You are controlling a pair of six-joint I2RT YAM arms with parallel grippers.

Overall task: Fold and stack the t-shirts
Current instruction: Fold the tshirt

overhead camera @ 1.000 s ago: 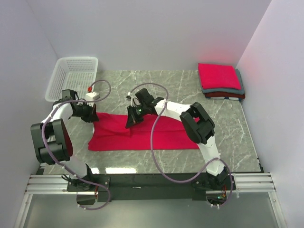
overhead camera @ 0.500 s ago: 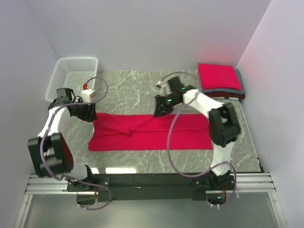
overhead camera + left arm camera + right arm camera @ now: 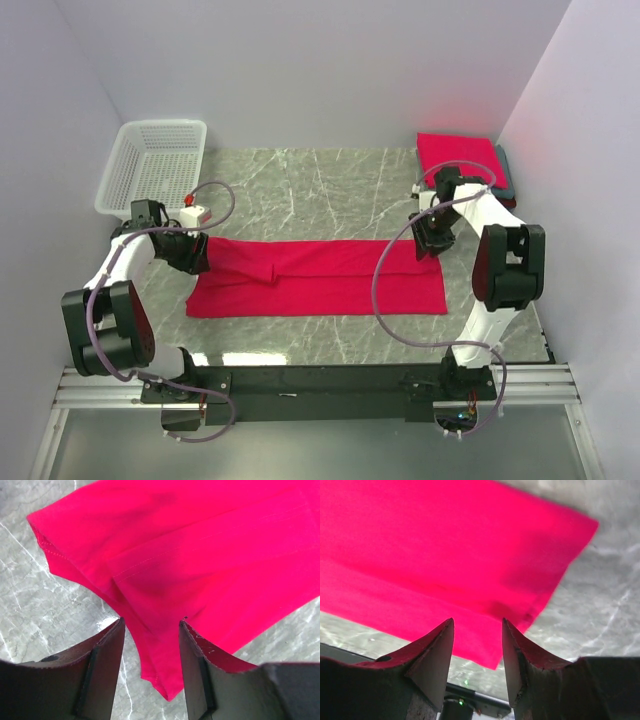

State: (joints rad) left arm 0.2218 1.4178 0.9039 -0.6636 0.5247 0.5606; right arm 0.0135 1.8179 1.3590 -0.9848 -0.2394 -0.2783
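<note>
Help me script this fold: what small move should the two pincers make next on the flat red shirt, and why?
Probably lower both and close on the cloth. The left pincer and right pincer stand open over opposite ends of the red t-shirt, which lies flat as a long band, gripped by neither.

Overhead camera looks down; wrist cameras (close) share the t-shirt (image 3: 320, 275).
</note>
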